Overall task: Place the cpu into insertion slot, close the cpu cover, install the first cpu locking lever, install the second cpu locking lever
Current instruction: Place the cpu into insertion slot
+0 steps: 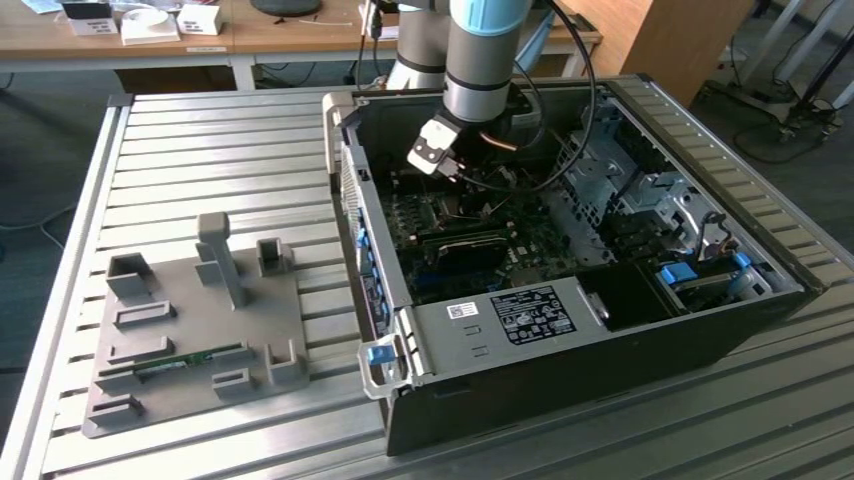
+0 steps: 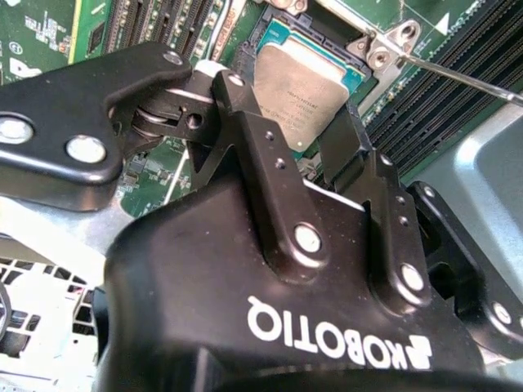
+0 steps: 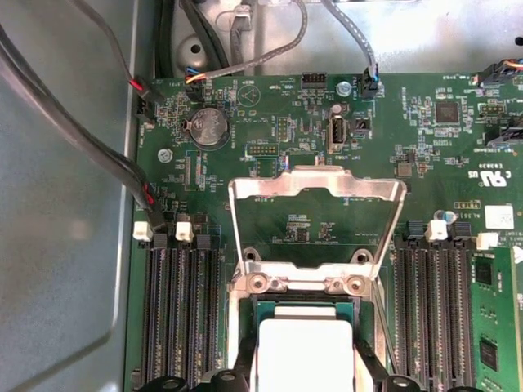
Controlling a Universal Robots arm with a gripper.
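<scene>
The cpu (image 2: 298,86), a flat square chip with a silvery top and a teal edge, lies level over the insertion slot (image 2: 248,45) on the green board. My gripper (image 2: 286,110) has one black finger (image 2: 237,106) against each of two opposite sides of the chip, shut on it. In the first wrist view the cpu (image 3: 306,351) shows between the tips of my gripper (image 3: 306,377). The cpu cover (image 3: 317,189), a silvery frame, stands swung up and open behind the slot. A thin locking lever (image 2: 458,77) juts out to one side. In the exterior view my gripper (image 1: 465,180) reaches down inside the computer case (image 1: 601,330).
Long black memory slots (image 3: 176,310) flank the socket on both sides. Cables (image 3: 82,139) run along the case wall beside the board. A grey fixture plate (image 1: 187,320) with a small green board lies on the slatted table at the exterior view's left.
</scene>
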